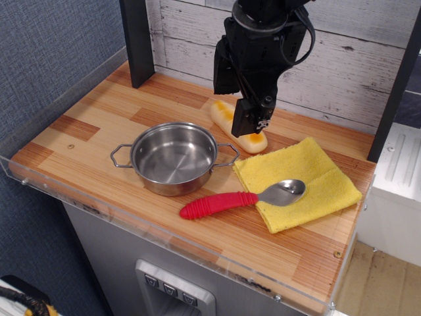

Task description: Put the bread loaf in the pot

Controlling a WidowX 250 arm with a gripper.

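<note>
My gripper (252,125) sits over the bread loaf (235,126) — finger spacing unclear — pot (173,158) empty at its 8 o'clock.

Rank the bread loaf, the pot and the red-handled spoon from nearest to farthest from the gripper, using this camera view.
1. Bread loaf: right under the gripper, at the back of the table.
2. Pot: forward and toward the picture's left, empty.
3. Red-handled spoon: farthest forward, its bowl resting on the yellow cloth.

Looks like a lab mock-up kitchen: wooden counter (99,131) edged in clear acrylic guard (39,181), whitewashed plank backdrop (355,59), black frame post (138,39).
</note>
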